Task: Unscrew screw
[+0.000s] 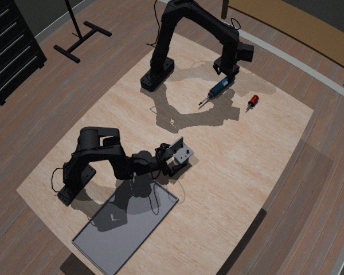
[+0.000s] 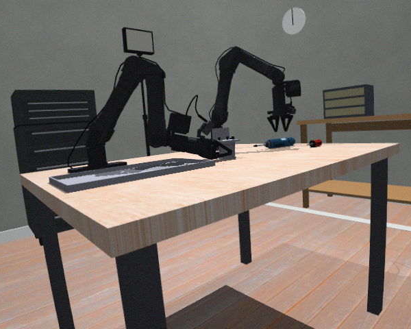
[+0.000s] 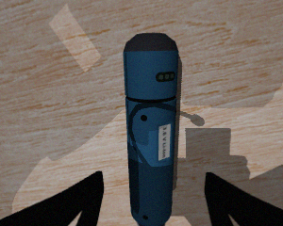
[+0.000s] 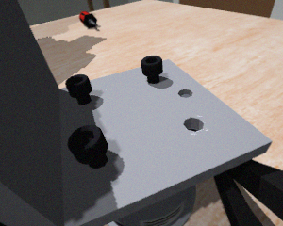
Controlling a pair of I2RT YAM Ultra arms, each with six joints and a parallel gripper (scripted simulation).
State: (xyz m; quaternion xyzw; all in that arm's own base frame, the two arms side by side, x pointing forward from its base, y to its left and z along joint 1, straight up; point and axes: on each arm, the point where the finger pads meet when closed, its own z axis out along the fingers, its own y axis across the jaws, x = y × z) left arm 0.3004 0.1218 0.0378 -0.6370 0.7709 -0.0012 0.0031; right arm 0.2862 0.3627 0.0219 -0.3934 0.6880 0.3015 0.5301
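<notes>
Over by the plain grey wall (image 2: pixel 198 21) hangs a round white clock (image 2: pixel 293 21). A black drawer cabinet (image 1: pixel 12 44) (image 2: pixel 55 131) stands well off to the left of it, above wood-plank flooring (image 1: pixel 27 124) (image 2: pixel 212 279) crossed by soft shadows.
</notes>
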